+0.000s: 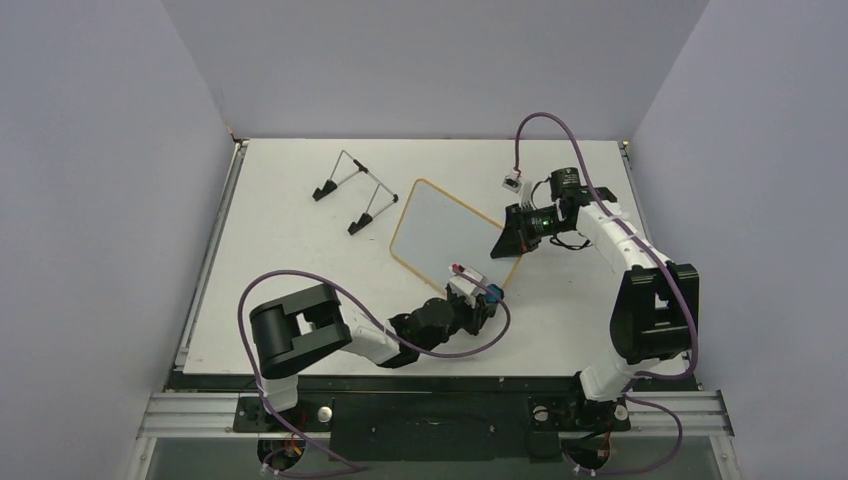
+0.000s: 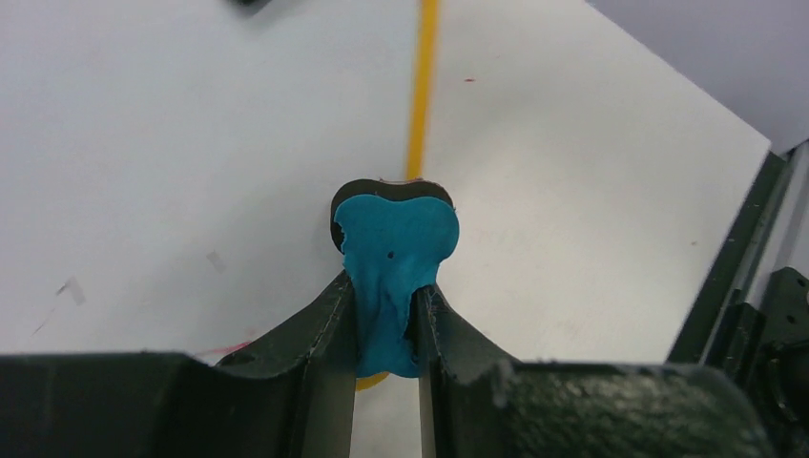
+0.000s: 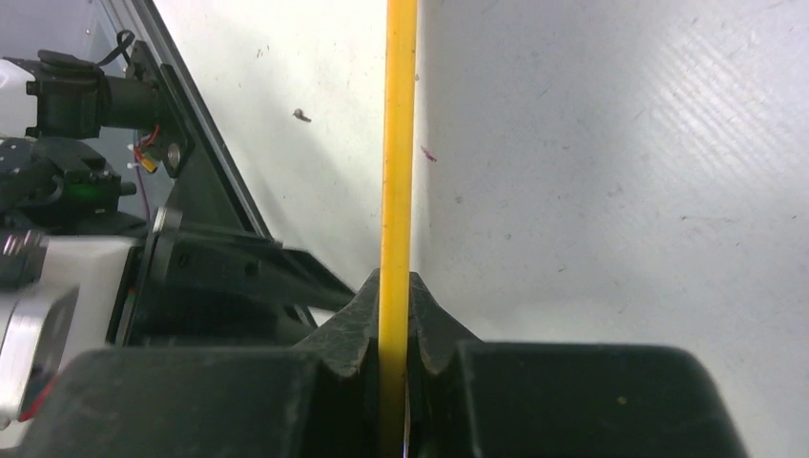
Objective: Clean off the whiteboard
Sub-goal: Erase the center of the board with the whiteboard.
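Observation:
The whiteboard [image 1: 445,228] lies near the table's middle, its face looking blank from above. My right gripper [image 1: 505,243] is shut on the board's right edge. In the right wrist view the yellow rim [image 3: 399,143] runs straight between my right gripper's [image 3: 396,286] jaws. My left gripper [image 1: 487,295] is at the board's near right corner, shut on a blue eraser [image 1: 493,294]. The left wrist view shows the eraser [image 2: 396,243] squeezed between the jaws of my left gripper [image 2: 386,301], sitting over the rim [image 2: 420,95]. A faint red trace [image 2: 229,348] shows on the whiteboard [image 2: 191,143] beside the left finger.
A thin wire stand [image 1: 352,190] with black feet stands on the table at the back left of the board. A small white plug [image 1: 512,183] on a purple cable hangs near the right arm. The table's dark near edge [image 2: 735,277] is close to my left gripper.

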You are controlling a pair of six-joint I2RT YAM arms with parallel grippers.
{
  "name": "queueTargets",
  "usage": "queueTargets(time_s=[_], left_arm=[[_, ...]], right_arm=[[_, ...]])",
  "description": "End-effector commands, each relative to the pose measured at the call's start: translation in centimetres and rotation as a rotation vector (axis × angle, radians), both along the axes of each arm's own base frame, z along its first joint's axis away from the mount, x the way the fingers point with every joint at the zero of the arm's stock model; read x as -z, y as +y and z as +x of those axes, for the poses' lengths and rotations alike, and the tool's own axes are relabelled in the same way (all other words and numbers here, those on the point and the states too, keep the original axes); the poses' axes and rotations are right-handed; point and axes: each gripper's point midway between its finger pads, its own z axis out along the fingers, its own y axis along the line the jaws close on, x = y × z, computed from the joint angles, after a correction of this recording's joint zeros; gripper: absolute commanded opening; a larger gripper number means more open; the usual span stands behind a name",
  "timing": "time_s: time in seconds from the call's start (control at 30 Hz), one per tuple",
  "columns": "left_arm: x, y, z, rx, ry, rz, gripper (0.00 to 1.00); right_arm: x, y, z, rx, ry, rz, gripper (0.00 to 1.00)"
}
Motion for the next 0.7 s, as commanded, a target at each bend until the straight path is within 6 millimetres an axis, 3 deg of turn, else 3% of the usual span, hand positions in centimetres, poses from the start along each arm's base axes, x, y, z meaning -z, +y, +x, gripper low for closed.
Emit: queueTargets(time_s=[0.0, 0.13, 0.2, 0.3, 0.43, 0.57, 0.67], left_arm=[[0.6, 5.2, 4.9, -0.161, 0.030, -0.004, 0.00], [2.6, 9.6, 6.9, -0.272, 0.052, 0.078, 0.00], [3.6, 10.6, 7.4, -0.312, 0.070, 0.116, 0.00], [4.0, 10.5, 7.6, -0.314, 0.082, 0.120, 0.00], [2.7, 7.3, 6.7, -0.227, 0.070, 0.084, 0.00], [0.6, 1.9, 3.0, -0.086, 0.035, 0.041, 0.00], [-0.7, -0.6, 1.5, -0.030, 0.029, -0.005, 0.00]], right_arm=[[-5.9, 2.3, -1.8, -0.038, 0.019, 0.230, 0.00], [-5.9, 2.3, -1.7, -0.033, 0.023, 0.233, 0.00], [-6.0, 2.4, -1.7, -0.032, 0.022, 0.235, 0.00], [-6.0, 2.5, -1.7, -0.028, 0.028, 0.238, 0.00], [-6.0, 2.5, -1.6, -0.024, 0.032, 0.247, 0.00], [-6.0, 2.5, -1.5, -0.020, 0.035, 0.250, 0.00], [-6.0, 2.5, -1.4, -0.017, 0.034, 0.250, 0.00]])
